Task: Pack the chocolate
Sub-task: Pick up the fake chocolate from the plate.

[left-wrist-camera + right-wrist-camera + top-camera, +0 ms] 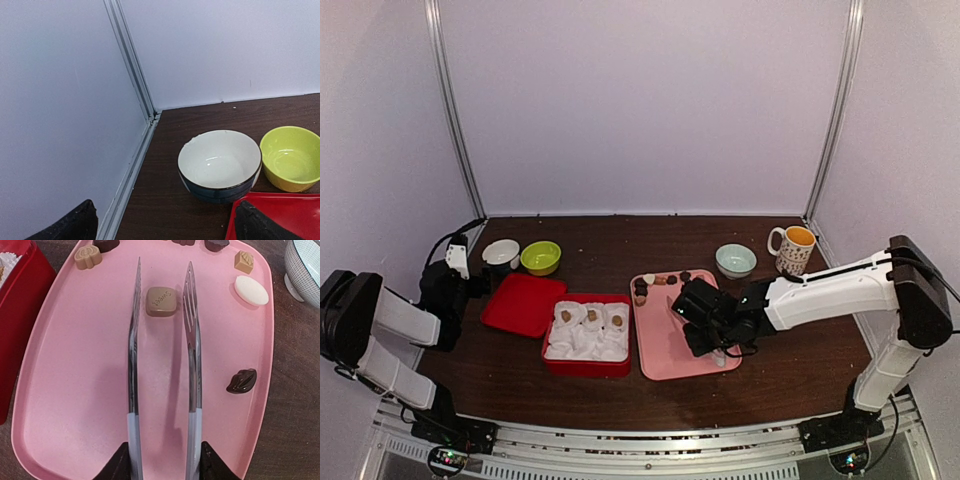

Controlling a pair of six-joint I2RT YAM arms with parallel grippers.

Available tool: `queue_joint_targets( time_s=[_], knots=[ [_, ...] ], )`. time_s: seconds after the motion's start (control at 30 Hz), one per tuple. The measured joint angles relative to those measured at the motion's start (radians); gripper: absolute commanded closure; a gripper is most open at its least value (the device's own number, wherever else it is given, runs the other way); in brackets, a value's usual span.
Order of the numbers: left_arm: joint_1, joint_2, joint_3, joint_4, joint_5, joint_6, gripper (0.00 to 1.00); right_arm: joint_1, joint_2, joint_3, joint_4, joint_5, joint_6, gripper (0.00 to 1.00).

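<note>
Top view, step in hand: I judge this a pick in progress. Three paper cups in the red box (582, 366) already hold a piece, and the others look unfilled.
Top view, chocolate: the loose chocolate (660, 280) lies along the far end of the pink tray (665, 355), which sits just right of the box.
Top view, right hand: the right hand (690, 305) reaches over the tray. I cannot read its fingers from here.
Top view, left hand: the left hand (480, 285) sits at the left edge of the worktop (800, 350), beside the red lid (520, 305) and well apart from the chocolate.
Left wrist view, left hand: the fingers are spread wide with nothing between them. A white bowl (220, 162) and a green bowl (292, 157) stand ahead. No chocolate shows.
Right wrist view, right hand: it is closed on the tongs (132, 365), pressing both arms near the handle end.
Right wrist view, target: a light-brown square piece (161, 301) lies flat on the tray between the two blades, near their tips. A gap shows on either side, so it is not yet pinched.
Right wrist view, neighbours: a cream oval piece (251, 290) and a dark piece (242, 380) lie outside the right blade.
Next move, my judgement: squeeze evenly with the blades low so the piece does not skid, then lift it and carry it left to an unfilled cup.
</note>
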Motion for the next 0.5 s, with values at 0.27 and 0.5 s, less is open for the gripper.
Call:
queue_joint_targets(
  time_s=[0.27, 0.5],
  knots=[
    [0.000, 0.000, 0.000, 0.000, 0.000, 0.000, 0.02, -0.006, 0.010, -0.006, 0.011, -0.020, 0.010, 0.72],
    [0.000, 0.000, 0.000, 0.000, 0.000, 0.000, 0.02, -0.006, 0.007, -0.006, 0.013, -0.024, 0.011, 0.73]
  ],
)
